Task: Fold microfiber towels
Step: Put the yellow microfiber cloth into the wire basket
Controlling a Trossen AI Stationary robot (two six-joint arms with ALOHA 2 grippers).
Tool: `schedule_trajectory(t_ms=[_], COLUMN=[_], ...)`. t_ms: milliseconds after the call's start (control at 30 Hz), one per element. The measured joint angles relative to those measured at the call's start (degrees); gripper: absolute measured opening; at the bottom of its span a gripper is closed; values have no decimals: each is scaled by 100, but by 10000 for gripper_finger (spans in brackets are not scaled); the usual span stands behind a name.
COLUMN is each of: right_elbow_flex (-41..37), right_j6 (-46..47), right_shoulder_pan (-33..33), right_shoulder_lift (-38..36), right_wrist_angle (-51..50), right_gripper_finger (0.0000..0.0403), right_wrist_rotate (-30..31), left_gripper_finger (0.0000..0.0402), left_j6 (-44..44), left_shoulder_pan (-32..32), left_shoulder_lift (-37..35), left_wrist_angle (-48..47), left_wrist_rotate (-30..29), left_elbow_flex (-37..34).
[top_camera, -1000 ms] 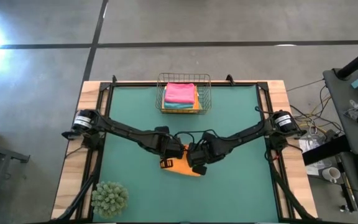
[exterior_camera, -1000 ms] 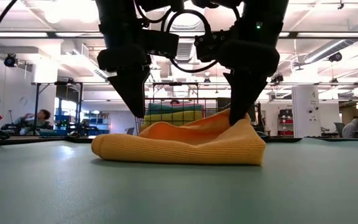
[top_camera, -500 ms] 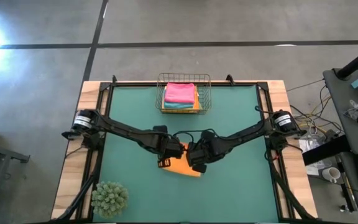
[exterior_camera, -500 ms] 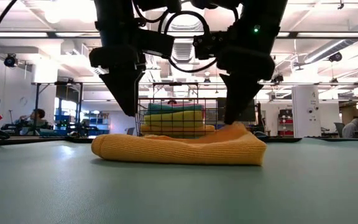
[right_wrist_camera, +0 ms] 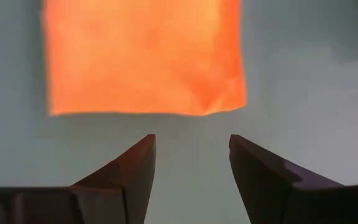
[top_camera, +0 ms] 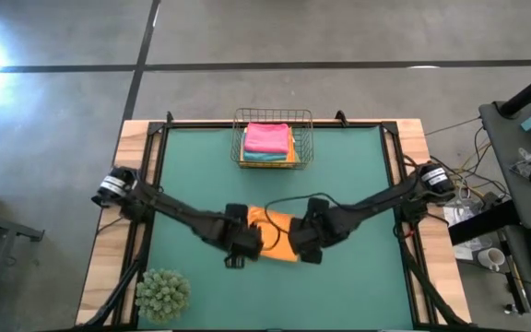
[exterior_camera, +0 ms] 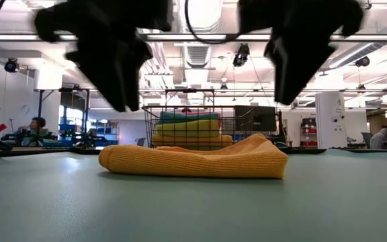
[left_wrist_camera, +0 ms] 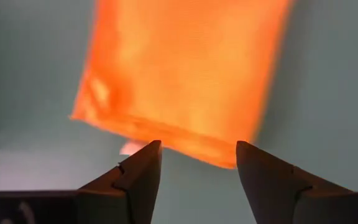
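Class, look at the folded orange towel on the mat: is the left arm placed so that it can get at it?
Probably yes. The left gripper hangs open just beside the orange towel, with only bare mat between them and nothing on top of the towel.

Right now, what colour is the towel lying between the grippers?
Orange towel; it shows best in the right wrist view.

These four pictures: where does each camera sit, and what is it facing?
High view: above, straight down on the table, both arms, orange towel, basket.
Low view: tabletop height, facing the room; towel, arms overhead.
Left wrist view: on the left arm, past its open left hand at the towel.
Right wrist view: likewise, right hand open.
All share the orange towel.
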Motion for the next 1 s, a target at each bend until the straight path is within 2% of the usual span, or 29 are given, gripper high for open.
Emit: schedule_trajectory(t_ms=[233, 433, 700, 867, 1000], right_elbow_flex=[-62, -488, -546, -546, -546], right_j6=[198, 109, -188, -790, -937], right_shoulder_pan=[862, 1414, 1533, 1520, 1517], right_shoulder_lift=[-71, -20, 286, 571, 734], right_wrist_angle=[82, 1278, 2129, 2766, 2873], right_gripper_finger=[196, 196, 196, 196, 196], right_wrist_rotate=[2, 41, 118, 539, 995], left_gripper_finger=[192, 192, 192, 192, 192], left_j6=[89, 137, 334, 691, 688], left_shoulder_pan=[-605, -726, -722, -720, -687], left_shoulder_lift=[9, 9, 9, 60, 85], left_wrist_angle=[610, 1328, 1490, 1706, 1885], left_wrist_rotate=[-235, -246, -268, -268, -417], left_elbow_flex=[-203, -650, -899, -946, -1052])
